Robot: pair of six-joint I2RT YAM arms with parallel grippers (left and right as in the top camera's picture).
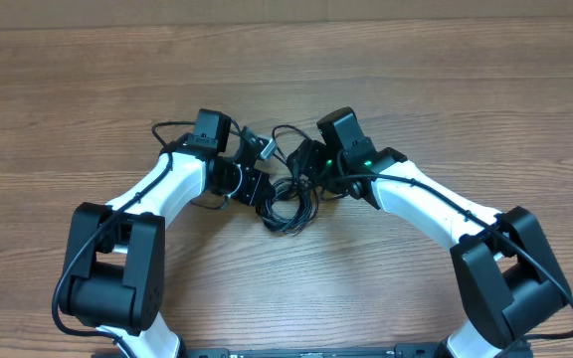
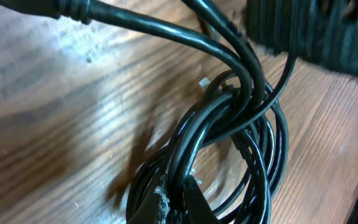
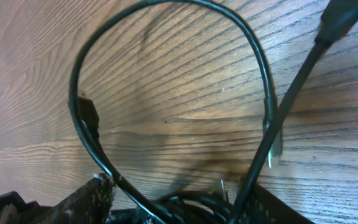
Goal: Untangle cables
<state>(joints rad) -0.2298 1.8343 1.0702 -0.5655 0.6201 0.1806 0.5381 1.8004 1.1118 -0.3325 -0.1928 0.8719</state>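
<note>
The cables (image 1: 288, 207) lie as one tangled black coil on the table between my two grippers, with a silver-tipped plug (image 1: 265, 147) sticking out at the back. My left gripper (image 1: 255, 186) sits at the coil's left edge. In its wrist view the left gripper (image 2: 174, 183) is shut on one black strand of the cables (image 2: 229, 118). My right gripper (image 1: 304, 165) stands at the coil's upper right. Its wrist view shows the right gripper (image 3: 185, 190) open, astride several strands, with a wide cable loop (image 3: 166, 12) and a small plug (image 3: 87, 111) beyond it.
The wooden table (image 1: 416, 70) stretches out on all sides of the tangle. Both white arms reach in from the near edge. In the left wrist view the right gripper's black body (image 2: 316, 31) looms close at the top right.
</note>
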